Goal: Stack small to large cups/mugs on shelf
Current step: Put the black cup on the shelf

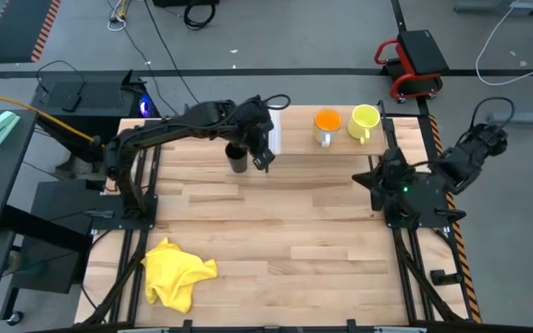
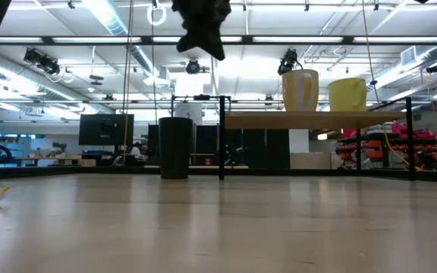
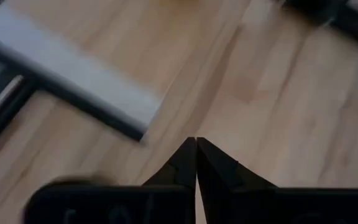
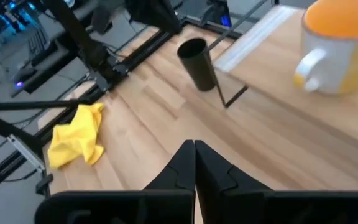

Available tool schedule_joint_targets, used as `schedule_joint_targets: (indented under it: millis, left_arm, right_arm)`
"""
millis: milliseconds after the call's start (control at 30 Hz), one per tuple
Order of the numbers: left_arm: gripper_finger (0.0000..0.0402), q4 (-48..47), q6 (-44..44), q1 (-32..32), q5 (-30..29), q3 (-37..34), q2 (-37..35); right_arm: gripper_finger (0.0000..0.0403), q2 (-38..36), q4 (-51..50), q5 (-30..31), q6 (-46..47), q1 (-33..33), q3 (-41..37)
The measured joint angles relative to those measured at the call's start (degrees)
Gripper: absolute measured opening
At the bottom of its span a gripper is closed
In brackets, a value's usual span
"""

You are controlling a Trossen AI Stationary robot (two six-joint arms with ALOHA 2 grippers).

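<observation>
The black cup [image 1: 238,157] [image 2: 175,148] [image 4: 197,62] stands upright on the tabletop, just off the shelf's [image 1: 300,128] [image 2: 317,118] white end panel [image 1: 274,139] [image 3: 73,74]. The orange cup [image 1: 327,123] [image 2: 300,89] [image 4: 337,43] and the yellow-green mug [image 1: 364,120] [image 2: 347,95] stand side by side on the shelf. My left gripper [image 1: 266,159] [image 2: 203,34] [image 3: 196,146] is shut and hangs well above the table, right of the black cup, touching nothing. My right gripper [image 1: 370,178] [image 4: 194,149] is shut and waits near the table's right edge.
A crumpled yellow cloth [image 1: 176,270] [image 4: 76,134] lies near the table's near-left corner. Bare planks [image 1: 285,231] stretch across the middle of the table. The shelf stands on thin dark legs [image 2: 221,136] along the far edge.
</observation>
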Motion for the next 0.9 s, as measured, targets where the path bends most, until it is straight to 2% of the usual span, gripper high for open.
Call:
schedule_joint_targets:
  millis: [200,433,767,833,900]
  left_arm:
    - [0.0015,-7.25,0.31,-0.79,-5.75,-0.01,-1.54]
    - [0.0029,-15.86,0.32,-1.09,-10.28,-0.03,-1.54]
    - [0.0022,-22.43,2.43,5.34,-10.17,-0.03,-1.54]
    - [0.0027,-23.07,2.77,7.89,-7.92,-0.03,-1.54]
    - [0.0035,-23.18,3.64,10.52,-3.04,-0.03,-1.5]
  right_arm:
    - [0.0007,3.49,-3.48,0.01,7.4,3.24,-0.02]
    - [0.0007,6.54,-4.44,0.2,9.67,6.22,-0.04]
    - [0.0038,7.52,-4.77,-0.27,12.69,7.19,-0.04]
    - [0.0046,7.52,-4.75,-0.3,12.69,7.19,-0.04]
    - [0.0053,7.52,-4.75,-0.36,12.67,7.19,-0.04]
